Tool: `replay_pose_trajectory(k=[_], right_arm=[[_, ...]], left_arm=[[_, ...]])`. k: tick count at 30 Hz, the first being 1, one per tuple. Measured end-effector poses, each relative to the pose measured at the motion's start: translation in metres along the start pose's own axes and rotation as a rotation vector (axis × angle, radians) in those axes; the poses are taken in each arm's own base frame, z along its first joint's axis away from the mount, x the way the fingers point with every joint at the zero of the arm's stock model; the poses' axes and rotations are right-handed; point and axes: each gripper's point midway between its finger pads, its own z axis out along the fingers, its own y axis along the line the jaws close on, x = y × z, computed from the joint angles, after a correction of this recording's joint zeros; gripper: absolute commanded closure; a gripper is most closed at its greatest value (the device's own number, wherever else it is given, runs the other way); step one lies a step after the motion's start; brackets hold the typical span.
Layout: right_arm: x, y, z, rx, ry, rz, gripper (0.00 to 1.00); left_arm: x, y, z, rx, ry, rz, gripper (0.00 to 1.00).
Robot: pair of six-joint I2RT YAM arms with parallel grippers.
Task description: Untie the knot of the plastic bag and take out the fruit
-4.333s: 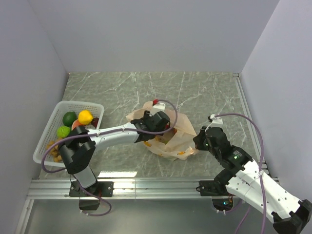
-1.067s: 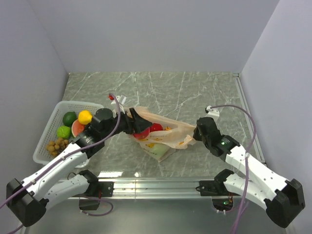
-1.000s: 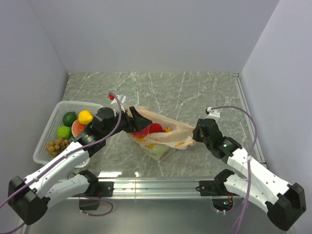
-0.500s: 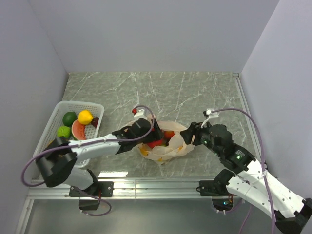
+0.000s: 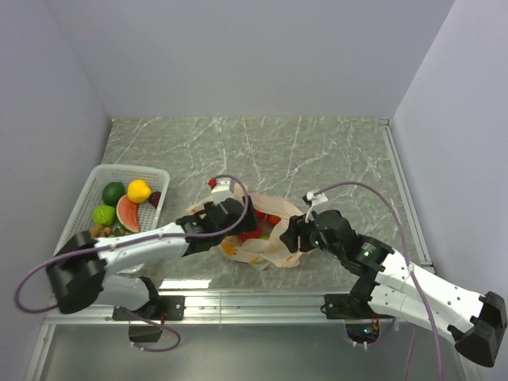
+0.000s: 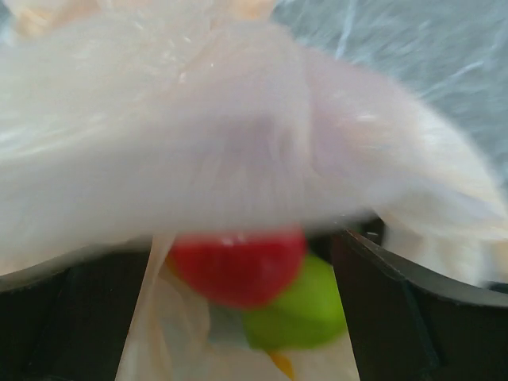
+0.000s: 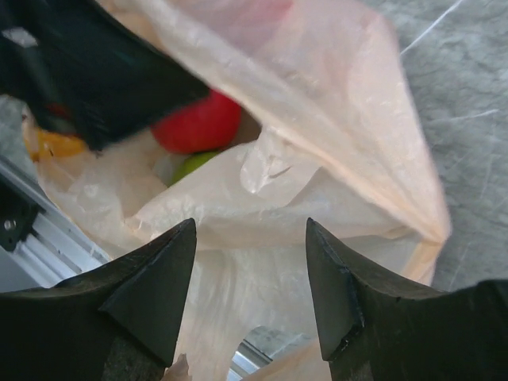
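Near the table's front edge, the thin crinkly pale-peach plastic bag [image 5: 266,238] lies open, the right gripper [image 7: 250,298] gaping beside it and the left gripper [image 6: 238,262] spread, reaching for the red and green fruit [image 6: 262,290] inside.

Left end effector [image 5: 238,216] back inside plastic bag [image 5: 266,246] — right end effector [image 5: 292,236] closer, bag slumped.

Marble table [image 5: 317,151] carries plastic bag [image 5: 266,248] and basket [image 5: 87,202]

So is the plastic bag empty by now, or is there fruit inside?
Not empty. The plastic bag holds a red fruit and a green fruit, both visible through its mouth.
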Motion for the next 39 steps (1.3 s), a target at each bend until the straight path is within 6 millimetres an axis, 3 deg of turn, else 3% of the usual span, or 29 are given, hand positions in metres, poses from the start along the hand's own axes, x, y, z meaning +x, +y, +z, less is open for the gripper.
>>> replay_pose_trajectory(k=[3, 6, 12, 15, 21, 26, 31, 36, 39], right_arm=[[0.017, 0.003, 0.004, -0.013, 0.046, -0.006, 0.36], [0.045, -0.001, 0.012, 0.008, 0.141, 0.013, 0.38], [0.1, -0.01, 0.022, 0.081, 0.321, 0.069, 0.43], [0.105, -0.011, 0.023, 0.111, 0.33, 0.105, 0.45], [0.103, -0.025, 0.023, 0.204, 0.301, 0.148, 0.48], [0.096, -0.028, 0.019, 0.223, 0.261, 0.168, 0.48], [0.086, -0.026, 0.016, 0.213, 0.22, 0.181, 0.48], [0.08, -0.025, 0.014, 0.201, 0.192, 0.188, 0.48], [0.078, -0.024, 0.014, 0.198, 0.184, 0.192, 0.48]], left_arm=[[-0.024, -0.009, -0.027, 0.054, -0.059, -0.047, 0.01], [-0.04, -0.015, -0.049, 0.117, -0.101, -0.086, 0.01], [-0.027, -0.008, -0.071, 0.219, -0.069, -0.072, 0.15], [-0.022, -0.012, -0.079, 0.268, -0.049, -0.05, 0.27], [-0.015, -0.046, -0.082, 0.323, -0.003, 0.048, 0.3], [-0.009, -0.061, -0.053, 0.207, 0.009, 0.041, 0.3], [0.011, -0.039, -0.01, 0.008, 0.024, 0.055, 0.2], [0.02, -0.026, 0.018, -0.118, 0.013, 0.095, 0.07], [0.024, -0.02, 0.03, -0.163, 0.004, 0.109, 0.07]])
